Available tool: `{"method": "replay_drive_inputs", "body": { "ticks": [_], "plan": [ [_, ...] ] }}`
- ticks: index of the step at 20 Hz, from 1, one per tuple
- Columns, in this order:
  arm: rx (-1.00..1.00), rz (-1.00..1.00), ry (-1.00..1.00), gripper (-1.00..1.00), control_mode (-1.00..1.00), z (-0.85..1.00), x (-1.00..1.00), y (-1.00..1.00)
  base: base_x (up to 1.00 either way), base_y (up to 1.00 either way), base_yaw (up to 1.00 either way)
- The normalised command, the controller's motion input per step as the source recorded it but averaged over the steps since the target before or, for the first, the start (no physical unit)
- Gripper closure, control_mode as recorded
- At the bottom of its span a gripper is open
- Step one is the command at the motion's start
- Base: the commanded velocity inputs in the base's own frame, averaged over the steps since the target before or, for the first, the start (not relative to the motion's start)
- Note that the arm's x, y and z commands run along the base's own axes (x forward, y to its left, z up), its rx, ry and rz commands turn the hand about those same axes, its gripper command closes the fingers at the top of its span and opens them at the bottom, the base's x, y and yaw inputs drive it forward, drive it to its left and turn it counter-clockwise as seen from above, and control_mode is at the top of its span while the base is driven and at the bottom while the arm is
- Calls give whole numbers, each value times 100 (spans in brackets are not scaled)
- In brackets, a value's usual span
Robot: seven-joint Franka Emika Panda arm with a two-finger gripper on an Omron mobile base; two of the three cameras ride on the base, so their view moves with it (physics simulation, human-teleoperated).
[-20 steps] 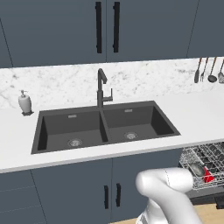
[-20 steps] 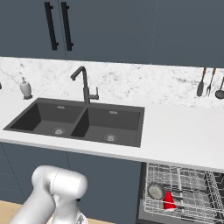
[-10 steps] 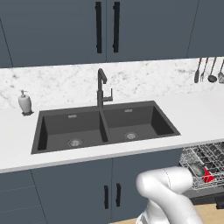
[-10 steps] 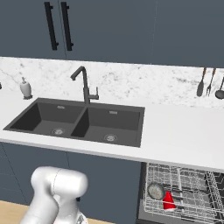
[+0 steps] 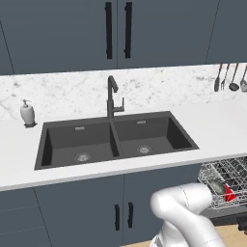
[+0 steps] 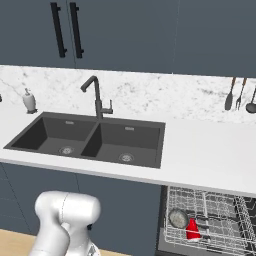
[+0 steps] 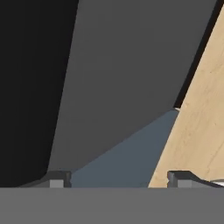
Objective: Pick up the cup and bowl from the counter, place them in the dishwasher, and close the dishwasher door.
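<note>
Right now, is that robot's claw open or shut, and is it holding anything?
Gripper: open, fingertips wide apart, nothing between them; a flat dark grey panel lies ahead of it.

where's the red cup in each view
Left base view: the cup is at the lower right edge, in the dishwasher rack, just right of the bowl.
Right base view: the cup is at bottom right of centre, in the rack, just right of and below the bowl.
Hand view: not in it.
Shared landmark: the faucet behind the sink.
</note>
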Motion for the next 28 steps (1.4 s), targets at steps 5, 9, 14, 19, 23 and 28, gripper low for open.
{"method": "replay_drive_inputs", "body": {
  "ticks": [5, 9, 14, 19, 23, 28],
  "plan": [
    [5, -13, 0, -100, -100, -43, 100, -14, 0, 0, 0],
    [16, -9, -11, -100, -100, -28, 100, 53, 0, 0, 0],
    [16, -19, -20, -100, -100, 0, 100, 94, 0, 0, 0],
    [4, -39, -19, -100, -100, 17, 97, 99, 0, 0, 0],
    [2, -45, -9, -100, -100, 33, 98, 79, 0, 0, 0],
    [3, -41, 0, -100, -100, 10, 100, 11, 0, 0, 0]
  ]
}}
